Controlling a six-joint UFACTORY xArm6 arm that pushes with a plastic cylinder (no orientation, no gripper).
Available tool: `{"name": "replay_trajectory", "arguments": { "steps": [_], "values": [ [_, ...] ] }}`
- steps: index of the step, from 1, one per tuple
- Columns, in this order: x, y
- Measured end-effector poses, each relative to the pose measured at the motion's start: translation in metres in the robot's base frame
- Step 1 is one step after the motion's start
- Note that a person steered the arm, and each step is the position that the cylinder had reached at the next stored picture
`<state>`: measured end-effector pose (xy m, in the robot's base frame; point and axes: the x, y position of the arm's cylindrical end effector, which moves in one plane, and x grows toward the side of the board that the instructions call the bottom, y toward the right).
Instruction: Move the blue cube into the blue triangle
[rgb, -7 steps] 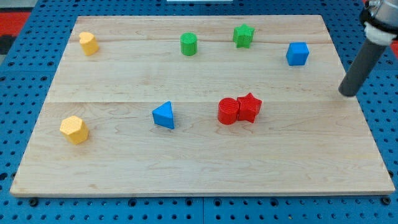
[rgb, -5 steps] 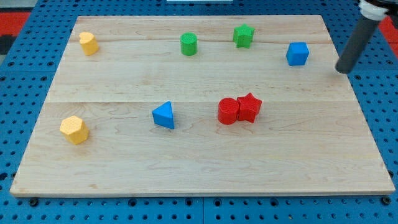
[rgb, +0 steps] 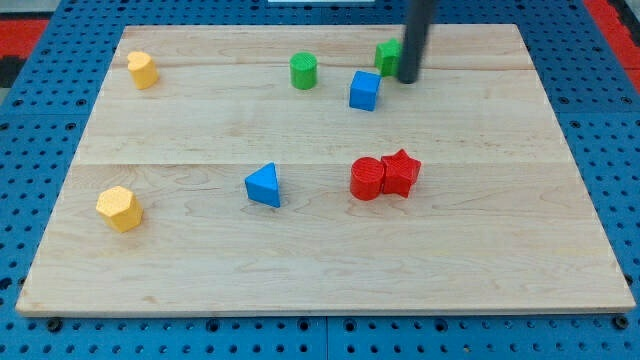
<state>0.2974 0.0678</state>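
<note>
My tip (rgb: 407, 79), the tool's lower end, sits on the wooden bench (rgb: 320, 260) near the view's top, right of centre. Tool is a plain dark rod w/ no jaws, so nothing to spread, press together or pinch; it holds nothing.

Blue cube (rgb: 365, 90) lies just to the view's left of my tip and a touch lower, close beside it; can't tell if they touch. Cube looks solid mid-blue, top face lighter, turned a bit so a corner edge faces the view's bottom.

Green block (rgb: 387, 56), prob. star-shaped, is right behind the rod toward the view's top, partly hidden by it. Green cylinder (rgb: 303, 71) is further to the view's left of my tip, beyond the cube.

Blue triangle (rgb: 264, 186) is well apart from my tip, down and to the view's left. Red cylinder (rgb: 367, 179) and red star (rgb: 401, 172) touch each other, below my tip toward the view's bottom.

Two yellow blocks far to the view's left: one (rgb: 142, 70) roughly level w/ my tip, other (rgb: 119, 209) much lower; upper one looks heart-shaped, lower one approx. hexagonal.
</note>
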Motion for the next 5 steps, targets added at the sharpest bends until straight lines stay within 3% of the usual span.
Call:
{"name": "replay_trajectory", "arguments": {
  "steps": [1, 2, 3, 4, 5],
  "values": [
    [0.034, -0.055],
    [0.057, -0.026],
    [0.014, -0.032],
    [0.045, 0.032],
    [0.058, 0.008]
  ]
}}
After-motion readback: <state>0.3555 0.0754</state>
